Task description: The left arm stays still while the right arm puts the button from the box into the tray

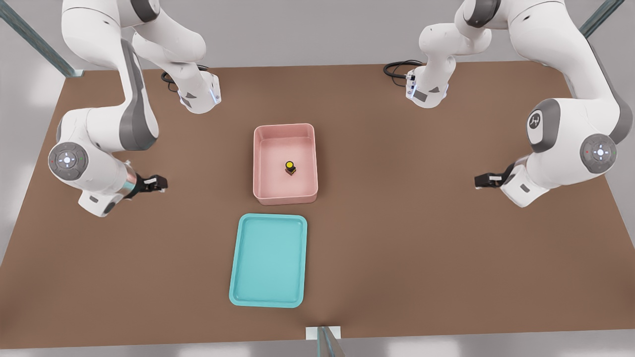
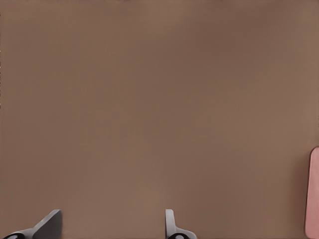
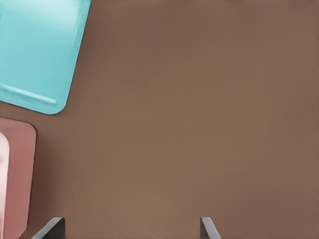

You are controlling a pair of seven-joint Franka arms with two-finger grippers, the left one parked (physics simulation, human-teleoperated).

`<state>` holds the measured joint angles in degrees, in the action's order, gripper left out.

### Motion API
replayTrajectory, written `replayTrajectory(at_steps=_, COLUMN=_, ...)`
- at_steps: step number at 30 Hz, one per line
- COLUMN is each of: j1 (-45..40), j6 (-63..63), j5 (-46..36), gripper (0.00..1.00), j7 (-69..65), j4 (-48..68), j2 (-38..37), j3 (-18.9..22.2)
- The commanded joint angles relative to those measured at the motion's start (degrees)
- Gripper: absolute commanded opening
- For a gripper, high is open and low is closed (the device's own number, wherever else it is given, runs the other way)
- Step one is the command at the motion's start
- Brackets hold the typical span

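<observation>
Yellow-capped, the button (image 1: 290,167) sits inside the box (image 1: 264,163); your gripper (image 1: 483,181), spread open and empty, hangs well away from the box, so descend centred, clearing its walls.

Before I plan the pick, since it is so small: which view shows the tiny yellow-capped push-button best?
The front view: the yellow-capped push-button stands on the floor of the pink plastic box. Neither wrist view shows it; each catches only an edge of the box. The open pincer hangs apart from the box, at the front view's left.
</observation>
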<state>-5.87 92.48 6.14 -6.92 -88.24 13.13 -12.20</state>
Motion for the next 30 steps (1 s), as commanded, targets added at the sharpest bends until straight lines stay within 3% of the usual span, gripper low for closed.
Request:
replayTrajectory(at_steps=1, j1=-0.01, j6=7.28, j5=0.19, gripper=1.0, j7=-6.44, j4=-0.01, j2=-0.04, j3=0.07)
replayTrajectory(at_steps=4, j1=0.86, j6=7.28, j5=0.19, gripper=1.0, j7=-1.01, j4=-0.44, j2=-0.04, j3=-0.37)
replayTrajectory(at_steps=8, j1=16.85, j6=7.19, j5=-0.69, gripper=1.0, j7=33.97, j4=-0.53, j2=0.93, j3=-0.54)
replayTrajectory(at_steps=14, j1=28.9, j6=9.38, j5=-2.8, gripper=1.0, j7=63.34, j4=-0.36, j2=4.0, j3=-0.81)
replayTrajectory(at_steps=16, j1=30.75, j6=15.0, j5=-3.68, gripper=1.0, j7=75.56, j4=-5.89, j2=3.66, j3=-1.16)
replayTrajectory(at_steps=22, j1=31.01, j6=26.34, j5=-2.89, gripper=1.0, j7=76.62, j4=-16.97, j2=1.37, j3=-8.8)
replayTrajectory(at_steps=27, j1=33.12, j6=31.36, j5=4.32, gripper=1.0, j7=75.39, j4=-17.14, j2=9.54, j3=-10.21)
replayTrajectory(at_steps=30, j1=33.12, j6=31.18, j5=5.46, gripper=1.0, j7=62.38, j4=-17.14, j2=11.39, j3=-11.09)
